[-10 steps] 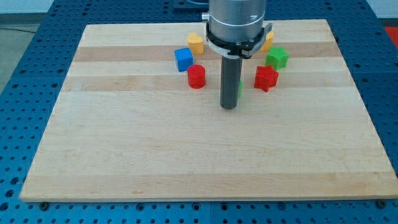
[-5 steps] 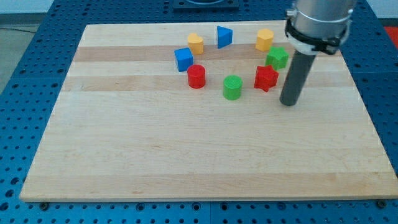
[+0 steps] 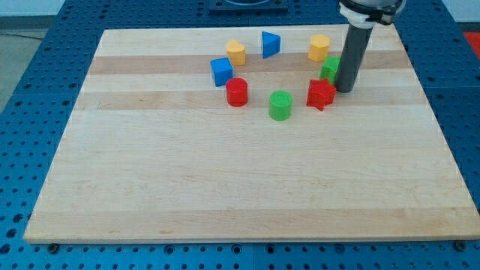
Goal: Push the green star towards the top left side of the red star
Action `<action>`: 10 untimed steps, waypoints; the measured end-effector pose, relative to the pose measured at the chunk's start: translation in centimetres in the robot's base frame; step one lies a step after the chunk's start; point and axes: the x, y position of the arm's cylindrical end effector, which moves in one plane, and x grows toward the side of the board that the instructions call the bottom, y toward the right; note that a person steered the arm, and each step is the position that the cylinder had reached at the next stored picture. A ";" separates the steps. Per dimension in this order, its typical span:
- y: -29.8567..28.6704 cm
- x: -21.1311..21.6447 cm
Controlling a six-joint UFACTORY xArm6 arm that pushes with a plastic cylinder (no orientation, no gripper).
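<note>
The green star (image 3: 329,69) lies near the board's top right, partly hidden behind my rod. The red star (image 3: 320,94) lies just below it, slightly to the view's left. My tip (image 3: 345,89) rests on the board at the green star's lower right side and just to the right of the red star, close to both.
A green cylinder (image 3: 280,105), a red cylinder (image 3: 237,91), a blue cube (image 3: 221,71), a yellow block (image 3: 236,52), a blue triangular block (image 3: 270,43) and a yellow block (image 3: 319,47) form a ring on the wooden board (image 3: 150,165).
My rod moved from the board's middle to the view's right, then up towards the green star's right side. The blocks have not visibly moved.
</note>
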 end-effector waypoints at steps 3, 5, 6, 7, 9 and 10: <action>0.2 -0.4; 4.9 -5.3; 3.3 -8.8; 1.3 -8.6; 1.1 -7.0; 0.2 -6.6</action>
